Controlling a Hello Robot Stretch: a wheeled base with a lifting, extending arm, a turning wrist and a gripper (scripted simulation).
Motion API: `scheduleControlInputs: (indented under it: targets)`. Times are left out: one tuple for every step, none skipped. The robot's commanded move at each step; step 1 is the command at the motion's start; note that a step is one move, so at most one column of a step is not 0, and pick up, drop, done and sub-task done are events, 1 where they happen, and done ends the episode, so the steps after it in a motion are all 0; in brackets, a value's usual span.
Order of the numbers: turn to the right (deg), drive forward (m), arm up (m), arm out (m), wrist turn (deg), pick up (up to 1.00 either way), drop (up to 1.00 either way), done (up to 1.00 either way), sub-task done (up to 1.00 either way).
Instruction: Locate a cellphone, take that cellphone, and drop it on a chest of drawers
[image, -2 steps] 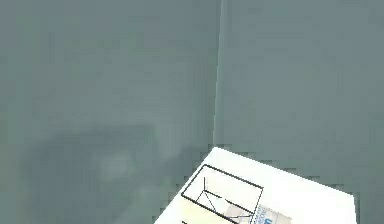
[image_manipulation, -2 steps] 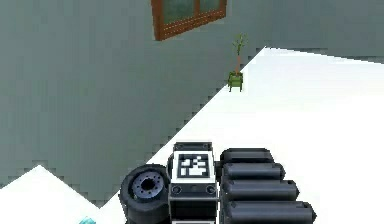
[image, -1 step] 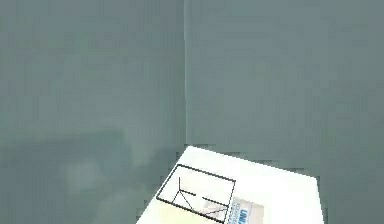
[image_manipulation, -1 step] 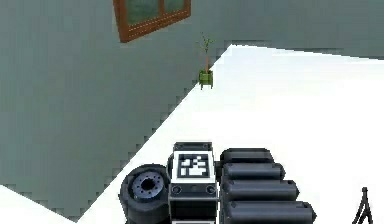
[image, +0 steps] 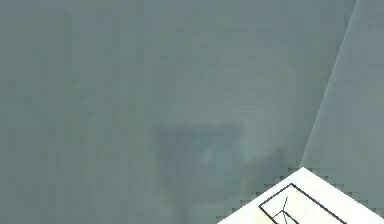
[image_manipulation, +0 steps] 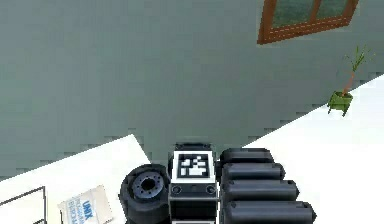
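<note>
White with blue print, a small flat thing (image_manipulation: 85, 211) lies at the lower left of the arm side view, on a table (image_manipulation: 330, 150) with a plain white top. At this size I cannot tell whether it is the cellphone (it could as well be a booklet or a card). Just left of it, in the frame's bottom left corner, a thin-lined white rectangle (image_manipulation: 24, 205) lies flat on the same top.

Right of the small flat thing, near the bottom middle, is the end effector (image_manipulation: 145, 193), a dark round body. Its fingers cannot be made out, so I cannot tell its state, nor whether it holds or touches anything. Beside it to the right stands a white square with black marks (image_manipulation: 195, 166), and right of that the arm (image_manipulation: 258, 188) shows as stacked dark segments along the bottom edge.

Farther out in the arm side view, the white floor rises toward the right edge, where a small green potted plant (image_manipulation: 342, 95) stands against a grey-green wall (image_manipulation: 120, 70). A brown-framed window (image_manipulation: 308, 18) is in the upper right corner.

The forward view has the table's white corner at its lower right (a like thin-lined rectangle lies on it), with grey-green wall behind and two walls meeting along a slanted edge at the right.
</note>
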Motion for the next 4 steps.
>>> scheduleControlInputs:
  targets:
    - [0.0,0.00,0.00,0.30,0.0,0.00,0.00,0.00,0.00]
    - [0.0,0.00,0.00,0.00,39.0,0.00,0.00,0.00,0.00]
    - [0.0,0.00,-0.10,0.00,0.0,0.00,0.00,0.00,0.00]
    - [0.0,0.00,-0.32,0.00,0.0,0.00,0.00,0.00,0.00]
